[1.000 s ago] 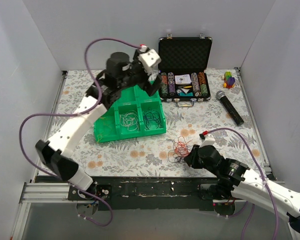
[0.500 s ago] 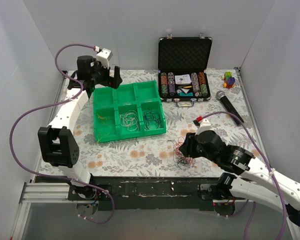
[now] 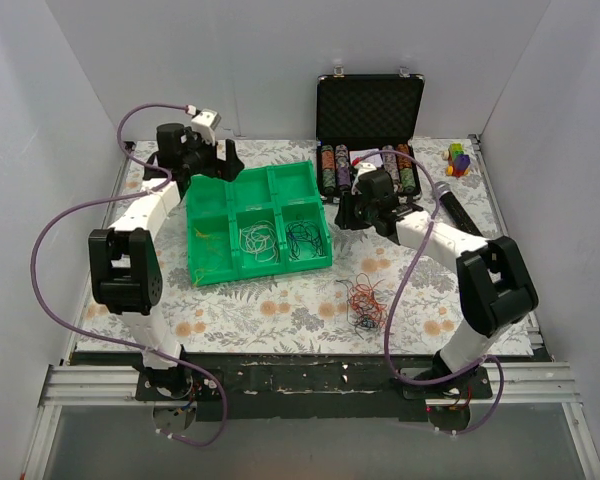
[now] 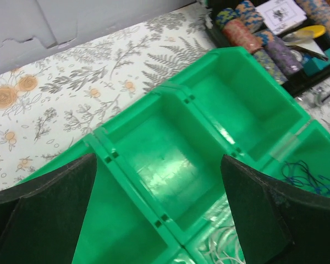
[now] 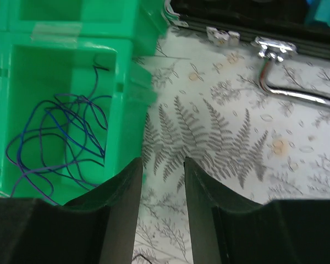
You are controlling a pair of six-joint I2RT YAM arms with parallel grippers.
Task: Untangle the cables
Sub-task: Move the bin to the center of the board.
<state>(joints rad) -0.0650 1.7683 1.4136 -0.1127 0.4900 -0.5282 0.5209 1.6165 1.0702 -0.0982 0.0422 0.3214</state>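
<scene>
A tangle of thin red, black and orange cables (image 3: 363,303) lies on the floral cloth in front of the green tray (image 3: 212,268). Inside the tray are white cables (image 3: 257,240) and blue cables (image 3: 303,237). My left gripper (image 3: 224,163) hovers wide open over the tray's back left corner. Its view looks down into bare compartments of the tray (image 4: 170,165), and nothing lies between its jaws (image 4: 159,209). My right gripper (image 3: 344,216) is beside the tray's right wall. Its jaws (image 5: 162,170) stand apart over bare cloth, with the blue cables (image 5: 55,137) to their left.
An open black case of poker chips (image 3: 370,150) stands behind the right gripper; its metal handle (image 5: 286,91) is close ahead of the fingers. A microphone (image 3: 460,215) and a small coloured toy (image 3: 459,159) lie at the far right.
My right arm has swung from the tangle at the front up to the tray's right side, and its jaws now stand wider apart. The left gripper left the tray's back right corner for its back left corner.
</scene>
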